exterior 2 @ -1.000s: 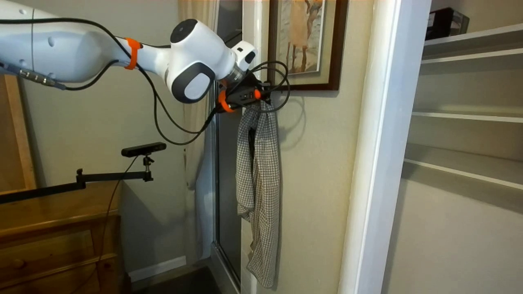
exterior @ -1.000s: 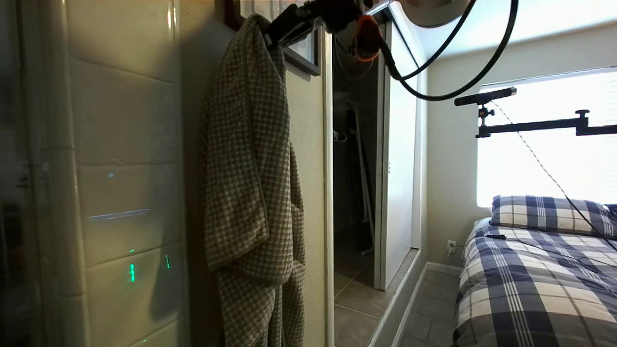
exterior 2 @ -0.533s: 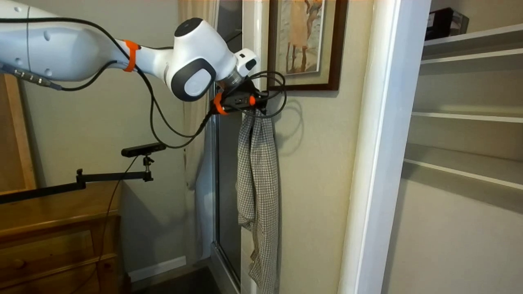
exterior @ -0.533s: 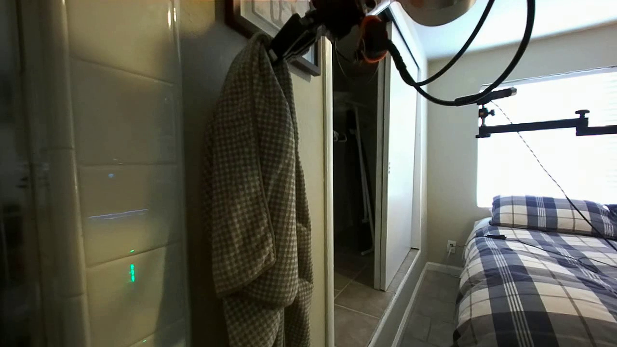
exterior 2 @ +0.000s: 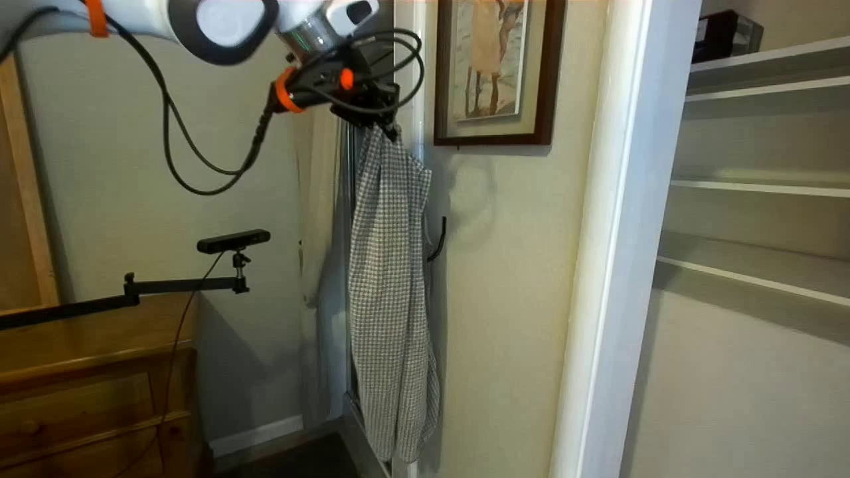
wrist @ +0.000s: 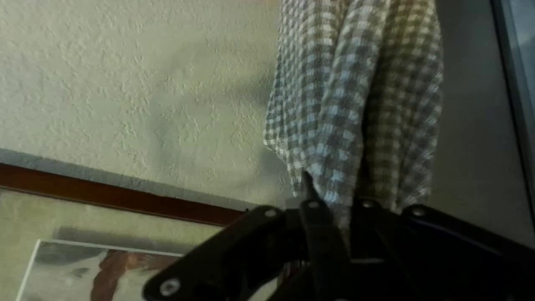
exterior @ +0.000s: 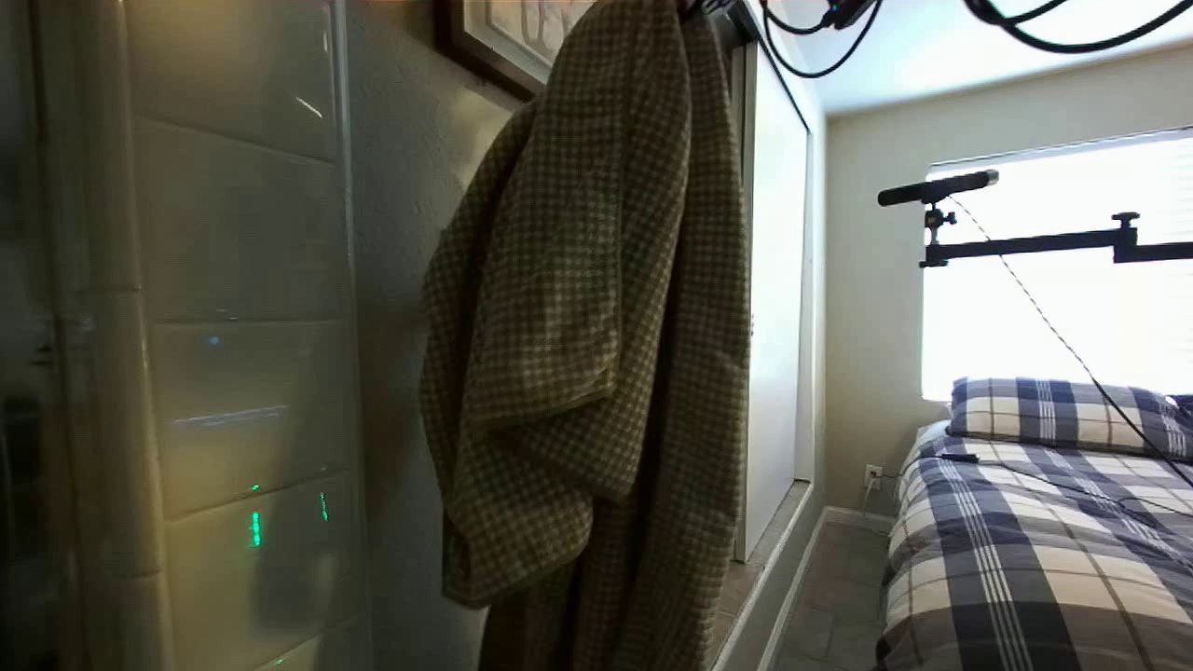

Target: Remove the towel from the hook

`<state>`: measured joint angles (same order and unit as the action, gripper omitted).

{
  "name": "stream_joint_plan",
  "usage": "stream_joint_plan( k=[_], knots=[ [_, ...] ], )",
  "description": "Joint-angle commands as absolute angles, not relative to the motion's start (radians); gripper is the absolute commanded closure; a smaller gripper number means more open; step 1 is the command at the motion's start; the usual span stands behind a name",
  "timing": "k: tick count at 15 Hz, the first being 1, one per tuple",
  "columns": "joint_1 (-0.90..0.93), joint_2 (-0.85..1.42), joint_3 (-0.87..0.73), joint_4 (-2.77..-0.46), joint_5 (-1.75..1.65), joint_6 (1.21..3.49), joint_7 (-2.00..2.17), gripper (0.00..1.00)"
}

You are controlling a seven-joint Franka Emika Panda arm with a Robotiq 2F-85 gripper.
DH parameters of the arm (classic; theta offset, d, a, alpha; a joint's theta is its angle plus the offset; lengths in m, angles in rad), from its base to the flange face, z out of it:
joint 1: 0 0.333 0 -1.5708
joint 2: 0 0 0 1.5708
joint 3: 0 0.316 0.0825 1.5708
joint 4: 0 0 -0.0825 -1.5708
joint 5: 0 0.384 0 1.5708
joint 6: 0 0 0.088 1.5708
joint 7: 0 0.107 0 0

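Pale wall [exterior 2: 511,279], framed picture [exterior 2: 491,73] above black hook [exterior 2: 442,240]. Gripper [exterior 2: 387,129], above hook, clamped on upper end of towel [exterior 2: 392,292]; towel hangs just beside hook, touching or not I can't tell. Hook's curve looks bare: lifting-off seems nearly done. Next, probably, draw towel away from hook, grip firm.

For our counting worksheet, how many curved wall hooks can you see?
1: the black hook on the wall, seen in an exterior view by the edge of the towel, which could hide others.
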<state>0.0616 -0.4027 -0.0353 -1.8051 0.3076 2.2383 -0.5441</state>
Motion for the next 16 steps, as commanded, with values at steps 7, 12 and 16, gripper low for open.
stream_joint_plan(
  k=[7,12,16],
  knots=[
    [0.074,-0.433,-0.126,-1.793,0.274,1.687,-0.475,0.97],
    [0.056,-0.314,-0.142,-1.833,0.292,1.561,-0.473,0.97],
    [0.042,-0.241,-0.148,-1.815,0.315,1.404,-0.486,0.97]
  ],
)
